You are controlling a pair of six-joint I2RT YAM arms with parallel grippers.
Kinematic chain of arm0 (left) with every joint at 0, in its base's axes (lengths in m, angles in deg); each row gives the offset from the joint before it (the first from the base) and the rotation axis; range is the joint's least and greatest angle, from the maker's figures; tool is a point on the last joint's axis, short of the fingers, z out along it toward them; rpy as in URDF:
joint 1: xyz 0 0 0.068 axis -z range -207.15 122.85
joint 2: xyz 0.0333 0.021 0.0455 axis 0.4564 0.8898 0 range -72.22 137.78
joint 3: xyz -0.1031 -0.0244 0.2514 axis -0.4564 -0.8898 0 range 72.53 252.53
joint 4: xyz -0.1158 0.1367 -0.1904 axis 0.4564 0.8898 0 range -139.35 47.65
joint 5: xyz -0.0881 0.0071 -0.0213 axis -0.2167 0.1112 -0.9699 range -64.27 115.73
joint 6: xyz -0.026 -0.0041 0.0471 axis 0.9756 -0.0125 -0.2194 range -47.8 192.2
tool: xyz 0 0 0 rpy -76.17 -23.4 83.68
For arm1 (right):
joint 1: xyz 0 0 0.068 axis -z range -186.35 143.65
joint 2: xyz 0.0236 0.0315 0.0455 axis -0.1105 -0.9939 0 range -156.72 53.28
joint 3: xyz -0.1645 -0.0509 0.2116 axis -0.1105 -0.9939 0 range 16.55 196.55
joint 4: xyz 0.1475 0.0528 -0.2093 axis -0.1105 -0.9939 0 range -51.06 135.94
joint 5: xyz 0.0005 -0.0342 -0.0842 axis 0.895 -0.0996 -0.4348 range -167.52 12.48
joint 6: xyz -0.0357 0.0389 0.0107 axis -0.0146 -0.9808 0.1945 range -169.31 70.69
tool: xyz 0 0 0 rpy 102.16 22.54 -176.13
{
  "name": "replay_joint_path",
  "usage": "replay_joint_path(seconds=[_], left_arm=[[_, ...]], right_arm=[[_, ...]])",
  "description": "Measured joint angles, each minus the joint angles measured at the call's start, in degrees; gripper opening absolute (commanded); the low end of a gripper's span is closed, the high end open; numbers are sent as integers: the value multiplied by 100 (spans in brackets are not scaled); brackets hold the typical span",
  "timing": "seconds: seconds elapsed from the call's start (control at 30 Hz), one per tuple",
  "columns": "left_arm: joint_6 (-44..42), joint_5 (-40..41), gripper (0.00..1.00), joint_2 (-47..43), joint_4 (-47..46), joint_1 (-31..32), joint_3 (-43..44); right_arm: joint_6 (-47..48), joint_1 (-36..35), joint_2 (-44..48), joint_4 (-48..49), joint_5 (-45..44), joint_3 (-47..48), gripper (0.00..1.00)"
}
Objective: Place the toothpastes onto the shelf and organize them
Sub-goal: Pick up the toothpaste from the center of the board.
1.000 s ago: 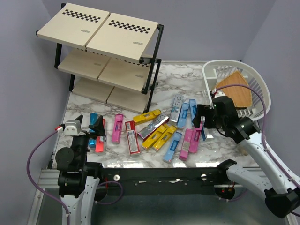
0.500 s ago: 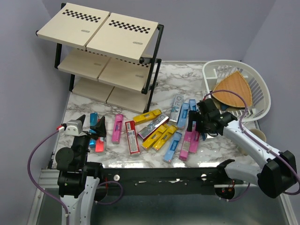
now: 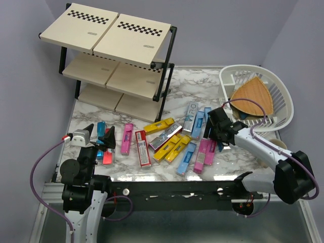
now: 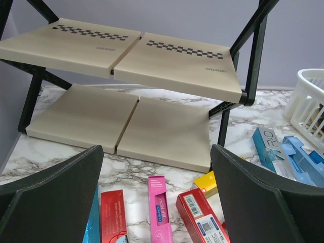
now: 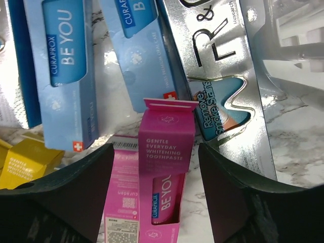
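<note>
You're at the pick-up: your right pincer stands open with a pink toothpaste lying between its jaws, so pinch it, then lift it toward the shelf far to its left.

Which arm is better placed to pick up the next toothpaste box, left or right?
Right. The right end effector is low over the toothpastes, its fingers either side of a pink toothpaste box, jaws not yet shut. The left end effector hangs open at the near left, around nothing.
</note>
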Motion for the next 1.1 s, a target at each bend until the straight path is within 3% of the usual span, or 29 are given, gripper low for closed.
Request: replay_joint_path(seconds=[0.23, 0.33, 0.47, 0.67, 0.87, 1.1], left_arm=[[0, -22, 99, 0, 0, 42, 0], [0, -28, 99, 0, 0, 44, 0], [0, -96, 99, 0, -2, 66, 0], [72, -444, 99, 0, -153, 81, -11], [387, -1075, 99, 256, -507, 81, 0], [1123, -1893, 99, 1853, -1263, 83, -9]], right_arm=[[-208, 0, -455, 308, -398, -103, 69], [-251, -15, -507, 428, -450, -109, 61], [-315, -70, -514, 437, -496, -109, 43], [-374, -101, -302, 260, -492, -109, 31], [-374, -103, 96, 66, -494, -109, 30], [-306, -101, 518, -404, -444, 103, 30]])
